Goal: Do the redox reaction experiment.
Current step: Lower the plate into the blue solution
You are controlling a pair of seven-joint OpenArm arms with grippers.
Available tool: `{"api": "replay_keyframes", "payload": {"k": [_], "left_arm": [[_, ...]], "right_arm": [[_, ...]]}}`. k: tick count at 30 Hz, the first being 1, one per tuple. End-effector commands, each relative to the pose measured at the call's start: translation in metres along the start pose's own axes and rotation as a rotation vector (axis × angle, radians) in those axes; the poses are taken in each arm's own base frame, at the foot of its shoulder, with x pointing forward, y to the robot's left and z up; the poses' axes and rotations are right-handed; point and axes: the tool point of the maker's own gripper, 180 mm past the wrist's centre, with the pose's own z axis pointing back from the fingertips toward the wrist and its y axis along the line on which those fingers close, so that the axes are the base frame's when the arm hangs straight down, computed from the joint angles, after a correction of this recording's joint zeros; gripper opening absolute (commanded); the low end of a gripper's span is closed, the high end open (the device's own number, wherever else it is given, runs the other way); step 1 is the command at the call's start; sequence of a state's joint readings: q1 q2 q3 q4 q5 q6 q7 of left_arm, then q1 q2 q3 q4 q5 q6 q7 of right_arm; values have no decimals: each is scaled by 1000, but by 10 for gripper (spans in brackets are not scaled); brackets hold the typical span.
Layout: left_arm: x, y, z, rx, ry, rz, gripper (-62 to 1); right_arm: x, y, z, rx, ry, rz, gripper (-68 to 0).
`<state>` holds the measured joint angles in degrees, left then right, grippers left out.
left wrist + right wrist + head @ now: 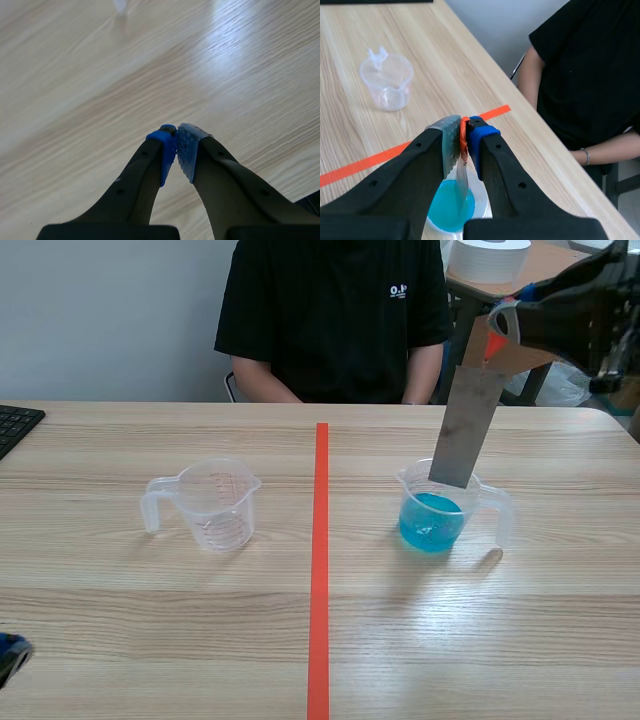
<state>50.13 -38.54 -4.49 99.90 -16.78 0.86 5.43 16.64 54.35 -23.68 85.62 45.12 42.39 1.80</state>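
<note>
Left hand (179,132) closed, empty; right hand (464,123) tight on metal strip (465,425), tip perhaps within cup (411,504) rim.

The only lettering was a small white logo (399,290) on the chest of the person's black T-shirt (330,340); it seemed to begin with "O." but was too small to read further. The clear measuring cup (218,503) standing on the bench (120,620) left of the orange-red line carried graduation marks on its wall, yet no number beside them could be made out in either the scene view or the right wrist view. The keys of the black keyboard (15,426) at the bench's left edge were likewise too small to read.
</note>
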Motion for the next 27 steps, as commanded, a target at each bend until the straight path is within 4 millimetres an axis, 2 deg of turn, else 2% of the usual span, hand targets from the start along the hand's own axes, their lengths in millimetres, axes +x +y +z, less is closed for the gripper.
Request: {"api": "replay_keyframes", "payload": {"k": [1, 6, 15, 22, 27], "left_arm": [[4, 0, 0, 23, -27, 42, -560], [-16, -4, 12, 84, 18, 125, -560], [-46, -31, 29, 112, 103, 275, -560], [-52, -40, 31, 138, 120, 348, -560], [-53, -41, 32, 141, 124, 360, -560]], "right_arm": [[9, -6, 2, -15, -34, 9, -658], [-5, -8, -4, -33, -30, -26, -658], [-39, -10, -15, -68, 9, -55, -658], [-66, -6, -20, -78, 54, -64, -658], [-78, 2, -23, -64, 84, -49, -658]]}}
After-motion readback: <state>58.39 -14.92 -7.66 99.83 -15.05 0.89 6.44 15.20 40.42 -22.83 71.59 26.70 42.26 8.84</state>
